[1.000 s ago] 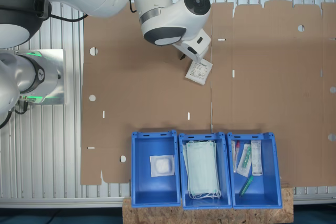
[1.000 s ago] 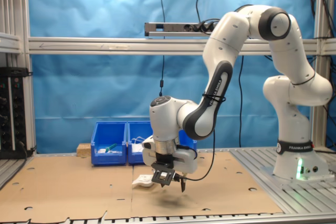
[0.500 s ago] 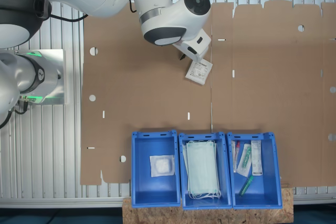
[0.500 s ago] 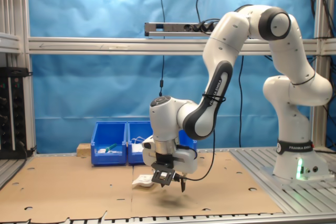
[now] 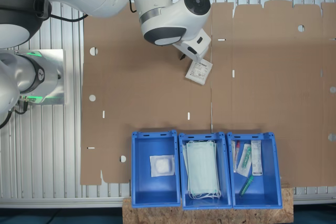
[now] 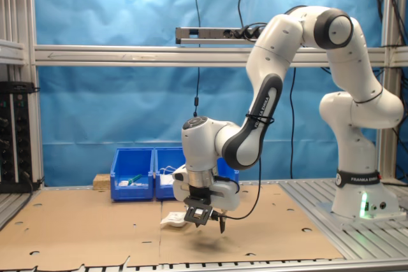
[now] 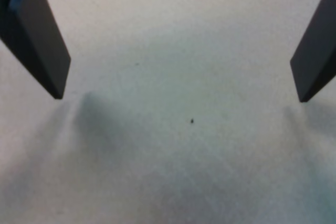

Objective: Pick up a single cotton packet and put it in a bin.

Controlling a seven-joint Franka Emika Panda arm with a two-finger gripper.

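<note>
A small white cotton packet (image 5: 199, 71) with fine black print lies flat on the brown cardboard sheet (image 5: 142, 93). In the second exterior view the cotton packet (image 6: 172, 221) rests on the cardboard just beside the arm's hand. My gripper (image 6: 207, 221) hangs low over the cardboard next to the packet, not touching it. In the first exterior view the gripper (image 5: 184, 56) is mostly hidden under the white wrist. In the wrist view the gripper (image 7: 178, 98) is open, its dark fingers (image 7: 39, 40) spread wide over bare, blurred cardboard with nothing between them.
Three blue bins stand in a row at the cardboard's edge. One bin (image 5: 153, 135) holds a white square pad (image 5: 161, 165), the middle bin (image 5: 202, 136) pale green masks (image 5: 202, 169), the third bin (image 5: 250, 136) long wrappers. The arm's base (image 6: 360, 195) stands on the metal table.
</note>
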